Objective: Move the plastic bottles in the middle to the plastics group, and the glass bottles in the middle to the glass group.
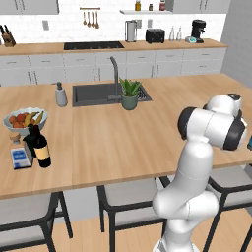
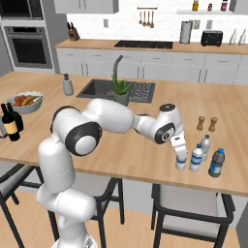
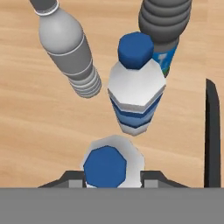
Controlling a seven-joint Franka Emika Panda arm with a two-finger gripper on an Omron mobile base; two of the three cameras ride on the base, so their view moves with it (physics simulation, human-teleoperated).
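On the wooden island counter four small bottles stand close together near the front right edge; in the right base view the gripper reaches down over the leftmost of them, a clear plastic bottle with a blue label, and the jaws sit to either side of its upper part, closed on it; the bottle stands upright on the counter, just beside a second white-and-blue bottle; behind that one stands a third, grey-clear bottle, and to the right a fourth, darker bottle with a blue label; the hand view looks straight down on the same four, with the gripped bottle's blue cap between the two finger tips, the second bottle's blue cap just above it, and the other two farther off; two small brown shakers stand side by side behind the cluster, apart from it; at the far left end of the counter, well apart from the plastics, one tall dark wine bottle with a tan label stands upright, touching or just beside a squat black bottle and near one small square clear bottle; one fruit bowl sits behind those three; one grey soap dispenser and one potted plant flank the single sink.
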